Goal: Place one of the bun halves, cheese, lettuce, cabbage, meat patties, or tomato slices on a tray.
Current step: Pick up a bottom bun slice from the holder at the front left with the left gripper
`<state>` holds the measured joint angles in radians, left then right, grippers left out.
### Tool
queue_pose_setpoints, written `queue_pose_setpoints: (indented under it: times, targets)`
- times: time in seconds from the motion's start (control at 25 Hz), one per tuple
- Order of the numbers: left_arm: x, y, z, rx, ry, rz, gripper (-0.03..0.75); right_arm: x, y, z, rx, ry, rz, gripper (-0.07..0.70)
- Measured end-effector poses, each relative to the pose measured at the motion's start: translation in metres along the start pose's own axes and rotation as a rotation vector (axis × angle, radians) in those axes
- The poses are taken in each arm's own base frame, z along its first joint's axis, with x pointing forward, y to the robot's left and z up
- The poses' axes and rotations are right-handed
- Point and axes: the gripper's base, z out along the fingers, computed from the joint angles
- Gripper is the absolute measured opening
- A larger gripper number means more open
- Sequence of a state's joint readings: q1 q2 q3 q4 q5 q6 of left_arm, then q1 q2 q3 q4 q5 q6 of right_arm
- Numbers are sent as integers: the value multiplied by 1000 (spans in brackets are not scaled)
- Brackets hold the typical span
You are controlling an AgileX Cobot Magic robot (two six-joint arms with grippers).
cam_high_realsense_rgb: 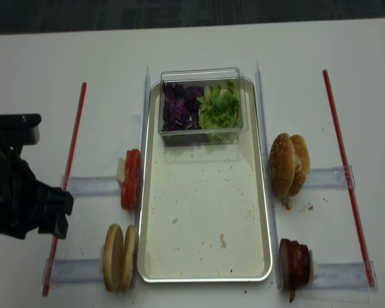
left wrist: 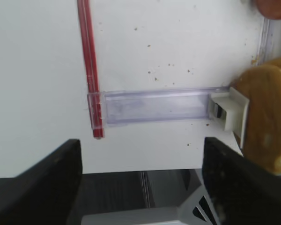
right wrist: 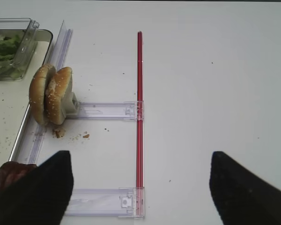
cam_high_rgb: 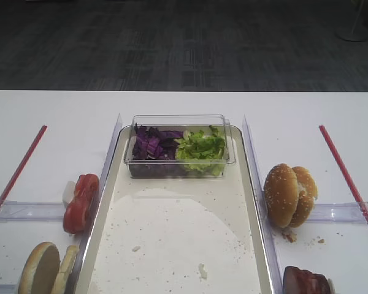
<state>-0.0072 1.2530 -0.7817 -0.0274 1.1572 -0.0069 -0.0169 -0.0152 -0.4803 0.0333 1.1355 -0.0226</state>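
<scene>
Our left tool (left wrist: 140,187) hangs with its two dark fingers (left wrist: 35,180) spread well apart and nothing between them; in the left wrist view only the bare white surface (left wrist: 178,42) and its near edge show in the gap. Our right tool (right wrist: 140,187) is likewise spread wide and empty over its own side of the surface.

Just ahead of the left tool lies a clear plastic rail (left wrist: 154,105) that meets a red strip (left wrist: 89,65) at a right angle. At the far end of that rail, off to the right in the wrist view, stands the bun half (left wrist: 267,117) we judge to be the target, held upright on its edge against a small white stop.

From above, the left arm (cam_high_realsense_rgb: 19,186) sits at the left margin, just outside the red strip, and the pale bun halves (cam_high_realsense_rgb: 119,256) stand on edge inward of it and a little nearer the front, right beside the tray's rim (cam_high_realsense_rgb: 141,256). The tomato slices (cam_high_realsense_rgb: 131,179) stand in a row behind them. The tray holds only a clear tub (cam_high_realsense_rgb: 202,131) with the cabbage (cam_high_realsense_rgb: 178,106) and the lettuce (cam_high_realsense_rgb: 219,108).

The left arm is plainly the nearer one; the sesame bun pair (cam_high_realsense_rgb: 287,165) and the meat patties (cam_high_realsense_rgb: 295,263) lie on the right arm's side. Because the discs stand on edge, facing along the rail, we judge the tool must come inward across the strip and close across the disc's thin dimension.
</scene>
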Motion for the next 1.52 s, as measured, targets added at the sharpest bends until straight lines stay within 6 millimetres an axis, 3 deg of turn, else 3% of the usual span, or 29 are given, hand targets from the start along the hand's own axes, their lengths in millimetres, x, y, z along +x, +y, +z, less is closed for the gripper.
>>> queue_pose_setpoints:
  times: [0.68,1.2,1.52]
  targets:
    - [-1,-14,-2,152,0,-66,492,0,0,0,0,0,0,613]
    - [1,-16,-2,171,17,-70,483,0,0,0,0,0,6,613]
    - [6,-44,-2,168,37,14,454,0,0,0,0,0,4,613]
